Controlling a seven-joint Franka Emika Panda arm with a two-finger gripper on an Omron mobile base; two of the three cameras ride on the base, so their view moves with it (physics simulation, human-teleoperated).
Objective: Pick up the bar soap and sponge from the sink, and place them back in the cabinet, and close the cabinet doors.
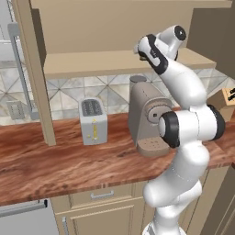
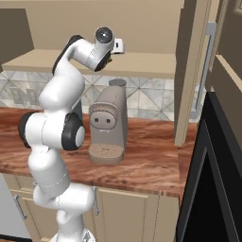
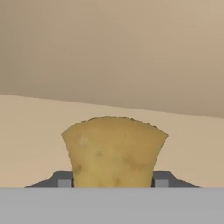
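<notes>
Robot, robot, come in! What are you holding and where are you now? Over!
End effector shut on sponge. Raised at open cabinet, over shelf. Coffee machine and toaster below on counter, not blocking.

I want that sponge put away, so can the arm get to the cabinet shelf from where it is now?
Probably yes. The hand holds the sponge right over the cabinet shelf, the doors stand open, and nothing is seen between them.
</notes>
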